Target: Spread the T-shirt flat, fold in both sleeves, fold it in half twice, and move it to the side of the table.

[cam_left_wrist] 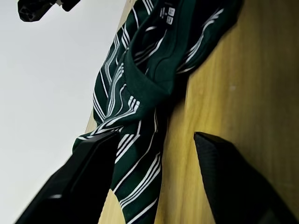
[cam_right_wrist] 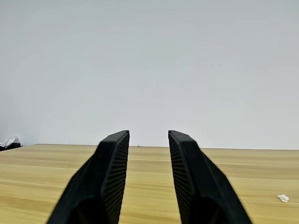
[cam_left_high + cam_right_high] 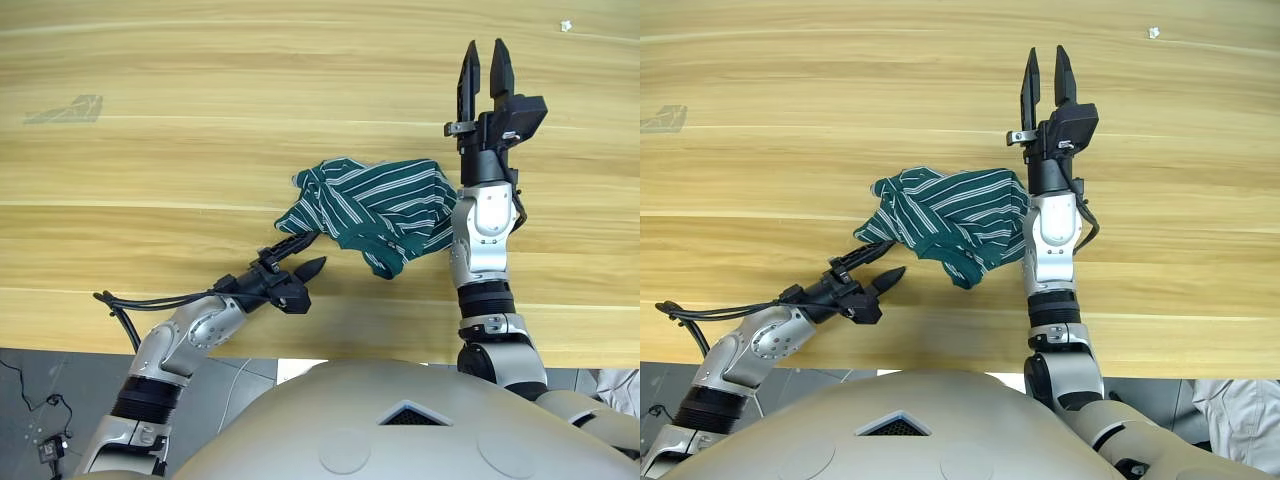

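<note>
Left eye view has the green striped T-shirt (image 3: 375, 205) lying crumpled (not spread at all) on the wooden table (image 3: 180, 120), close to its near edge. The left gripper (image 3: 303, 255) sits at the shirt's left corner, fingers spread wide, with an edge of cloth between them touching one finger. The right gripper (image 3: 485, 55) points away beyond the shirt, fingers slightly parted, holding nothing.

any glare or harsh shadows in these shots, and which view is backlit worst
Left eye view: even light on the table, no glare spot, only a soft shadow under the shirt's near edge. Left wrist view: probably the worst, a bright wall leaves the left fingers near black. Right wrist view: a pale wall too, but the right fingers' ribbing is readable.
</note>
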Controlling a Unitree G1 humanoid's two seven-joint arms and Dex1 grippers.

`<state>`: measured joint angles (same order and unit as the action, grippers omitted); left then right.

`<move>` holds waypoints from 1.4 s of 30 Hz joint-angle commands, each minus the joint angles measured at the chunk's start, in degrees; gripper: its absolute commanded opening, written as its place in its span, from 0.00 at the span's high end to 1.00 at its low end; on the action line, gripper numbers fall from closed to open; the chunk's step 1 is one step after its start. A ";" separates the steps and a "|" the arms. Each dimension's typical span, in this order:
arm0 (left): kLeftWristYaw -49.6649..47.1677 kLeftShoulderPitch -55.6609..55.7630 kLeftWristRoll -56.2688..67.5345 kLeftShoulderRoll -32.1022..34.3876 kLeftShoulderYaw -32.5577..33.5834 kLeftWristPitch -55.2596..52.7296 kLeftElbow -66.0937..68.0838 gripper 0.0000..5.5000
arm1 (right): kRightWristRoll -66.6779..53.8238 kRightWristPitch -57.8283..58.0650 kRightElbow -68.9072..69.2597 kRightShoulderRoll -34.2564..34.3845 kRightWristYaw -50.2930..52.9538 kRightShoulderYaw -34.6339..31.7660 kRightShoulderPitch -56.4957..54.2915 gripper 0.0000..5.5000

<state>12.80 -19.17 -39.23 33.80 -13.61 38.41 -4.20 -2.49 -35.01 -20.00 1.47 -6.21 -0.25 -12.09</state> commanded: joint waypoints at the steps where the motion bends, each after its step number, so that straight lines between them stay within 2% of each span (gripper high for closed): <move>1: -0.87 0.81 -6.05 0.38 -2.51 -2.01 0.77 0.46 | 0.38 0.86 -0.48 -0.16 0.18 0.11 -0.97 0.72; 10: -13.26 2.52 -13.37 -3.80 -6.42 -2.67 0.96 0.46 | 0.64 1.06 -0.51 -0.14 -0.17 0.40 -0.98 0.72; 18: -13.88 4.69 -14.45 -4.26 -10.09 -5.51 6.51 0.46 | 0.56 1.33 -0.66 -0.43 -0.34 0.51 -1.10 0.72; 29: -17.85 6.97 -14.65 -4.68 -11.70 -8.67 8.82 0.46 | 0.57 1.13 -0.90 -0.59 -0.99 0.87 -0.97 0.72; 42: -16.39 4.97 -12.99 -1.85 -12.74 -8.77 5.21 0.77 | 0.87 1.00 -1.55 -0.47 -1.03 0.95 -1.41 0.72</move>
<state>-6.89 -10.94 -51.56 29.63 -25.44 30.71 0.36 -1.90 -34.43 -21.17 1.42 -6.95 0.53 -12.49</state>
